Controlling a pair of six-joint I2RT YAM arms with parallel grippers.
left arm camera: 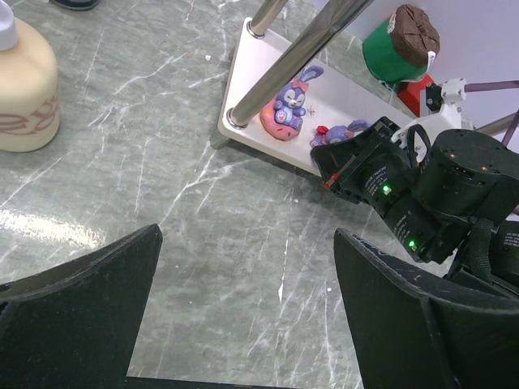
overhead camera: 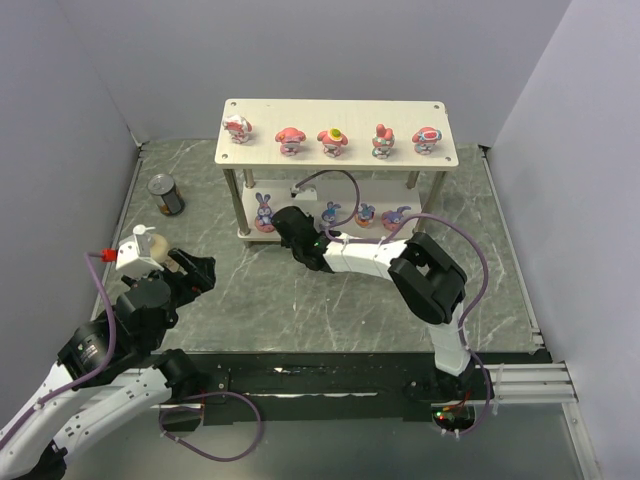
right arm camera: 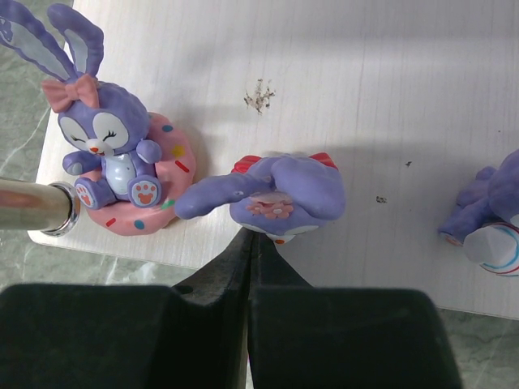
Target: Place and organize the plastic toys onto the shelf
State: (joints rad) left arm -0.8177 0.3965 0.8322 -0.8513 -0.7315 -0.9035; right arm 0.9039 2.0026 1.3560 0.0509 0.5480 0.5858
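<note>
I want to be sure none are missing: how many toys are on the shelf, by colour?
Pink and red hooded plastic figurines, top board of the whitish two-tier shelf: 5
Purple rabbit-eared plastic figurines, lower board, one tipped over: 5
Total: 10

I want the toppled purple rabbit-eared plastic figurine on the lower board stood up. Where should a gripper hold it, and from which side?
Take the toppled purple figurine by its rounded body across its width, from the front of the pale wooden board, where the shut right gripper sits. Its ear juts sideways toward the purple rabbit on a pink doughnut, likely too thin to pinch.
</note>
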